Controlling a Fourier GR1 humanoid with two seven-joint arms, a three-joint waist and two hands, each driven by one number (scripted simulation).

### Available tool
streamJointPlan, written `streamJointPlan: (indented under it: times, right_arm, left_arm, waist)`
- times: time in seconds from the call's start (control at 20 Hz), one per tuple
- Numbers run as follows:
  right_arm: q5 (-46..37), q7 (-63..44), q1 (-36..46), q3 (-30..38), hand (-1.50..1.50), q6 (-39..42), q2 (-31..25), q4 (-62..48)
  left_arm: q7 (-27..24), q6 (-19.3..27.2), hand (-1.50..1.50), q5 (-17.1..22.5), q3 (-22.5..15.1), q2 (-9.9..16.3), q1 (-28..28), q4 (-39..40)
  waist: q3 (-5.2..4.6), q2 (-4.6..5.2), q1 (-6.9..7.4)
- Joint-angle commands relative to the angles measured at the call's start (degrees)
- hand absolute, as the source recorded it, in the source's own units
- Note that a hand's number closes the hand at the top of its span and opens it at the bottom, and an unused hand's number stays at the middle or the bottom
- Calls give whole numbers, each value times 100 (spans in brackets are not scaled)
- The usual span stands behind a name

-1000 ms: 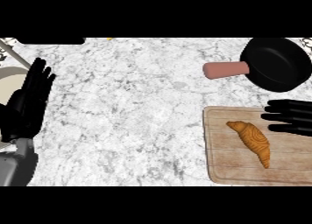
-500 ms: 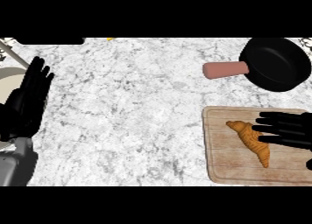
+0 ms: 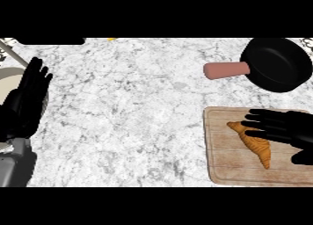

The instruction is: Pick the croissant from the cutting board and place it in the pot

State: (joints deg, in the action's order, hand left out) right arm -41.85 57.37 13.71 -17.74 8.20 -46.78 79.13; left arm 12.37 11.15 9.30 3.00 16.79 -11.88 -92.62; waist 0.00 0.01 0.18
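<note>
The golden-brown, crescent-shaped croissant (image 3: 253, 143) lies diagonally on the pale wooden cutting board (image 3: 224, 171) at the right of the white marbled tabletop (image 3: 140, 114), one tip toward the board's upper left and the other pointing down toward its lower right. The right robot hand (image 3: 285, 132) comes in from the right edge and spreads over the pastry's upper half, its fingers (image 3: 266, 117) straight and apart, overlapping the croissant without yet curling round it; the thumb sits lower, off the croissant's right flank. That placement looks like the set-up for a grasp across the pastry's thick middle, so the pick seems about to begin and nothing has been lifted. The black round pot with a pinkish cylindrical handle (image 3: 276, 63) stands beyond the board at the upper right, near it but not touching, its handle pointing left; its dark inside shows nothing in it, so the placing step remains undone. The left robot hand (image 3: 26, 103) rests at the far left edge, fingers straight and pointing up, over a pale round plate (image 3: 0, 85) only partly in view.
</note>
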Motion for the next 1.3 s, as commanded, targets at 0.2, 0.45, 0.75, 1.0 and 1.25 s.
streamJointPlan:
  times: [0.2,0.45,0.75,1.0,1.25]
  right_arm:
    - [-594,386,30,196,-150,-62,476,-328]
    - [-1061,148,315,285,-150,-98,1021,-762]
    - [-1532,645,460,-113,150,-695,1092,-995]
    - [-1515,700,339,-11,150,-829,1197,-883]
    - [-1586,1076,244,38,150,-1126,1105,-1172]
  left_arm:
    - [275,148,0,-411,-69,-183,-121,-103]
    - [124,-267,0,-150,220,-163,-76,34]
    - [2,-294,0,-153,253,-193,38,-52]
    - [-151,-408,0,-157,360,-187,270,-80]
    - [-208,-515,0,-93,376,-252,260,15]
  waist:
    - [1,-1,-16]
    - [0,3,0]
    - [1,5,24]
    - [0,1,5]
    - [1,3,1]
